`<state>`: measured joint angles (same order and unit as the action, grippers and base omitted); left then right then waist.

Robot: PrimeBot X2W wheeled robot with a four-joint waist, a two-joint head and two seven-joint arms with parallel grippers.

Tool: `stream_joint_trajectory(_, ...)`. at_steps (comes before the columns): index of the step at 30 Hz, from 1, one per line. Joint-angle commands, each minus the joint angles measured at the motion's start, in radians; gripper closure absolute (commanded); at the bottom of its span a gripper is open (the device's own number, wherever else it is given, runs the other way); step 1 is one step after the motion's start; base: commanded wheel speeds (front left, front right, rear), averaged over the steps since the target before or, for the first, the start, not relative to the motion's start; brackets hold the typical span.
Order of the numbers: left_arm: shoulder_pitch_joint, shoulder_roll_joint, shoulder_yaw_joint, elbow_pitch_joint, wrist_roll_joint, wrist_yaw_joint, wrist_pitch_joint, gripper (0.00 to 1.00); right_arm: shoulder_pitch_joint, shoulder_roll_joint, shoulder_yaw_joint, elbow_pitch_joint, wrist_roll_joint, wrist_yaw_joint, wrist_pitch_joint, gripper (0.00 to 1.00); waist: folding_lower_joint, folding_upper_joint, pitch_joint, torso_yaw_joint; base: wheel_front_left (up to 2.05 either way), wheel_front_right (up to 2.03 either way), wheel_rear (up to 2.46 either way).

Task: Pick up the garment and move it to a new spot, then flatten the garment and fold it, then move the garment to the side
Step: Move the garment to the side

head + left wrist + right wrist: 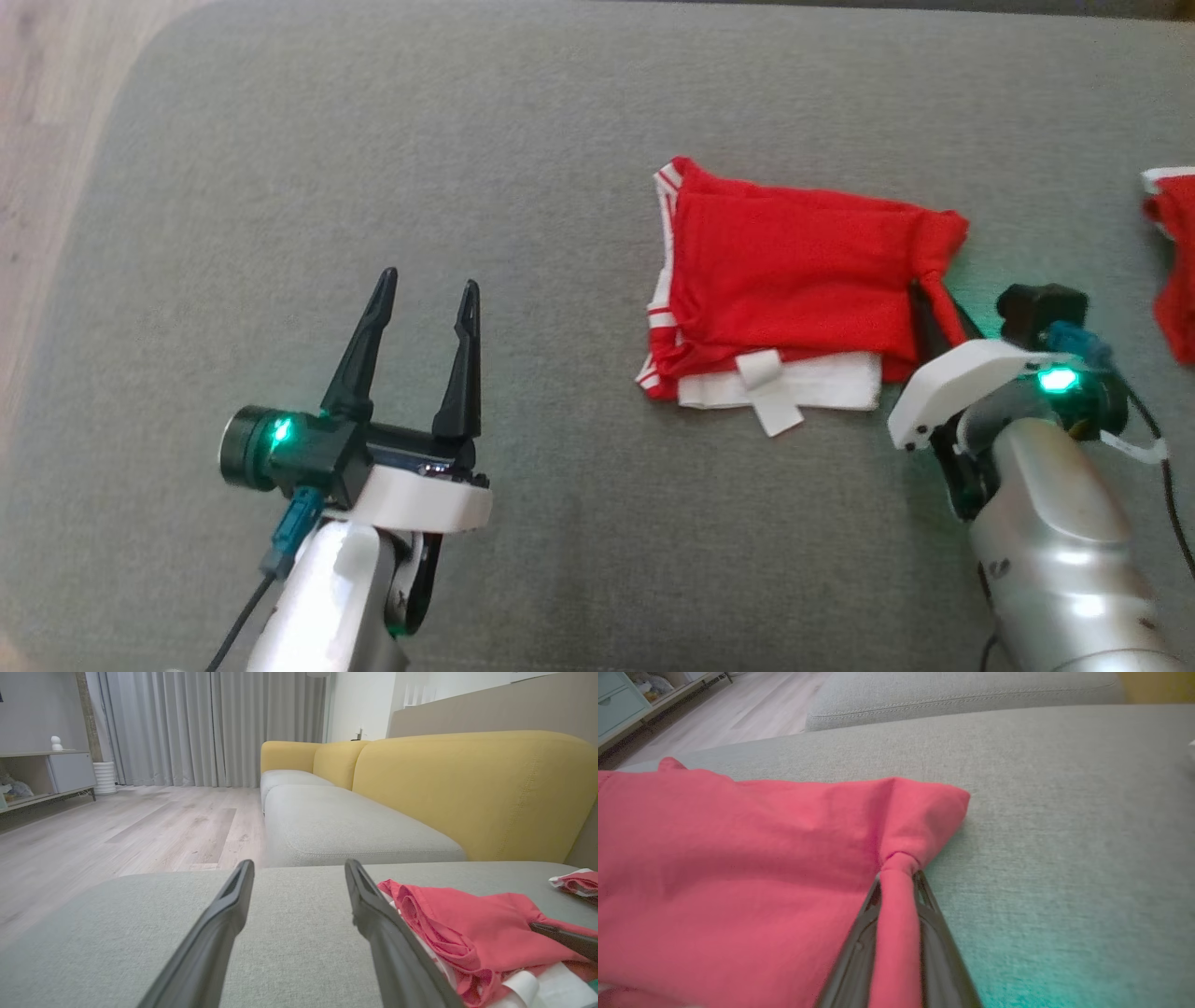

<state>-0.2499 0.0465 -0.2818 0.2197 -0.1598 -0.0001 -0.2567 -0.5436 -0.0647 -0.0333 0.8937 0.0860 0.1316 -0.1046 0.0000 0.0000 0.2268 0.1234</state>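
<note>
Lying right of centre on the grey woven sofa cushion (560, 140): folded red fabric garment with white trim (784, 271), white band facing the near edge. Clenched on the garment's bunched right corner: right pincer (922, 285), with cloth gathered into a twisted tail between the fingers. Spread wide and empty, hovering over bare cushion toward the left edge, well apart from the garment: left pincer (428, 280). Judged as the move-aside step, with folding apparently done. Drag low and slow, keeping layers stacked. Avoid lifting high by one corner, risking an unravelled fold. Stop short of the second red-and-white cloth piece (1176, 271) at the right edge.
</note>
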Motion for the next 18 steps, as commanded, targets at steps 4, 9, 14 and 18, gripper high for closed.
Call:
stream_joint_trajectory(4,-0.024,0.004,0.039,-0.025,0.007,-0.006,-0.005,0.0,-0.022,0.014,0.069,-0.028,-0.063,-0.001,-0.057,1.0,0.0,0.0,-0.043,-0.06,0.0,0.0,0.0)
stream_joint_trajectory(9,-0.012,0.004,0.043,-0.029,0.012,-0.012,-0.005,0.0,-0.027,0.01,0.106,-0.09,-0.168,-0.001,-0.063,1.0,0.0,0.0,-0.064,-0.127,0.0,0.0,0.0)
stream_joint_trajectory(14,-0.017,0.004,0.064,-0.038,0.016,-0.01,-0.005,0.0,-0.039,-0.031,0.16,-0.168,-0.228,-0.001,-0.033,1.0,0.0,0.0,-0.052,-0.184,0.0,0.0,0.0)
stream_joint_trajectory(18,-0.04,0.004,0.065,-0.047,0.028,-0.022,-0.005,0.0,-0.064,-0.126,0.207,-0.258,-0.245,-0.001,0.017,1.0,0.0,0.0,-0.011,-0.229,0.0,0.0,0.0)
